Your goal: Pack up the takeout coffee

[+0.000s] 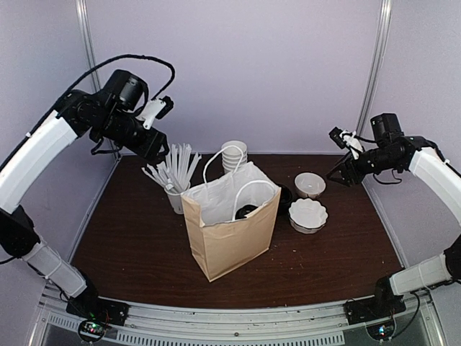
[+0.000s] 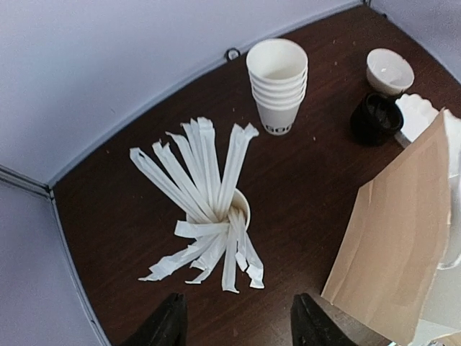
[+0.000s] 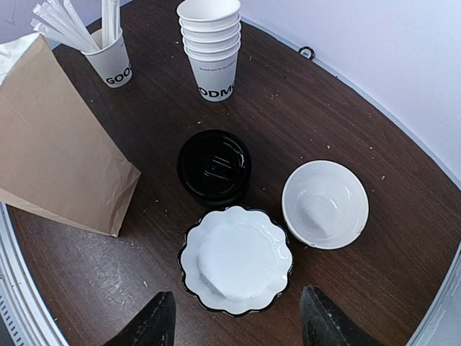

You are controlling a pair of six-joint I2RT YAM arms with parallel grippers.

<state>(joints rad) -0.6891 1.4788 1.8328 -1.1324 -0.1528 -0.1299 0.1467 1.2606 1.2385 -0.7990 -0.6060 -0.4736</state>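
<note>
A brown paper bag [image 1: 230, 231] with white handles stands open at the table's middle. Inside its open top a black round lid [image 1: 245, 211] shows; the cup under it is hidden by the bag wall, so no lettering can be read. My left gripper [image 1: 161, 150] is open and empty, held high over the straw cup [image 1: 175, 196]; in the left wrist view [image 2: 238, 328] its fingers frame the straws [image 2: 209, 209]. My right gripper [image 1: 338, 174] is open and empty, held high at the right; in the right wrist view [image 3: 238, 324] it hovers over a scalloped white dish [image 3: 236, 259].
A nested stack of white cups [image 1: 234, 155] stands behind the bag. A stack of black lids [image 3: 214, 167], a white bowl [image 3: 325, 204] and the scalloped dish [image 1: 308, 214] sit right of the bag. The bag's side also shows in both wrist views [image 2: 403, 245] [image 3: 57, 144].
</note>
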